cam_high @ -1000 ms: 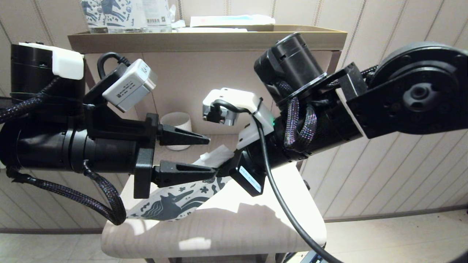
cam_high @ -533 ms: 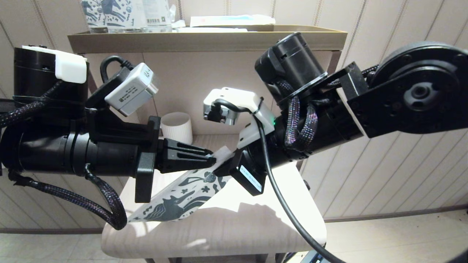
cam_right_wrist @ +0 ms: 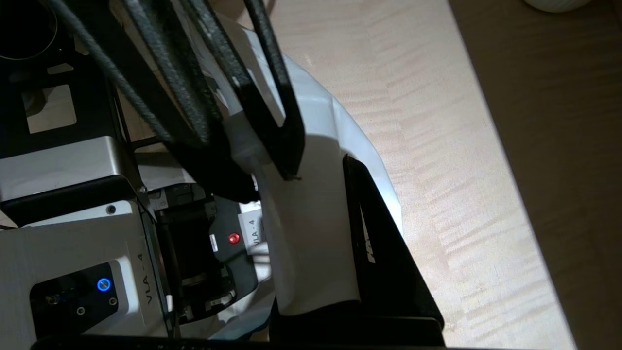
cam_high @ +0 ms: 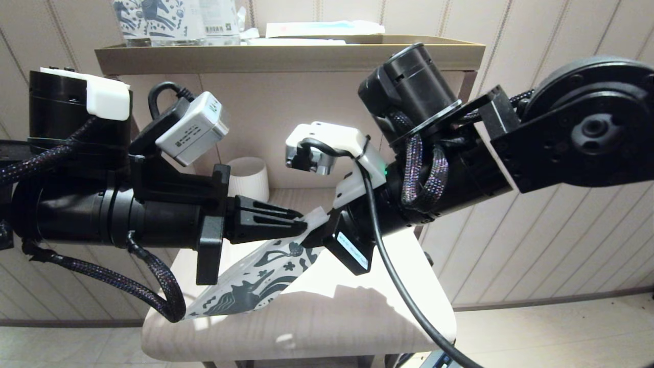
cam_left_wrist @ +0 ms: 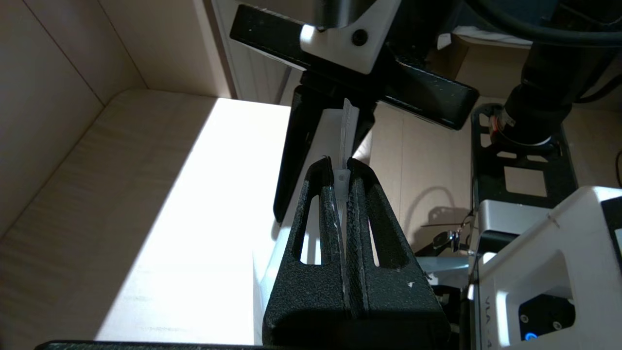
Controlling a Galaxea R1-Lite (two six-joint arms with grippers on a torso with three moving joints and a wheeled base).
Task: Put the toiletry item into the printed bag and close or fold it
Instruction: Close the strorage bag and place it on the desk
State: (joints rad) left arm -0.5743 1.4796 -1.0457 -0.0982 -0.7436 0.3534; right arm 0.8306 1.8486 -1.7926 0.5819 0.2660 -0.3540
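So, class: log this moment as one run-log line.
left tool: shut on printed bag top edge | right tool: shut on bag | bag: hanging above table

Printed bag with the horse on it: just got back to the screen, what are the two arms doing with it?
Both arms hold the printed bag up off the wooden seat. The left gripper has its jaws shut on the bag's top edge, at the white slider tab. The right gripper is shut on the same edge right beside it. The bag hangs slanting down toward the robot's left. The toiletry item isn't visible. A ribbed white mug stands behind.
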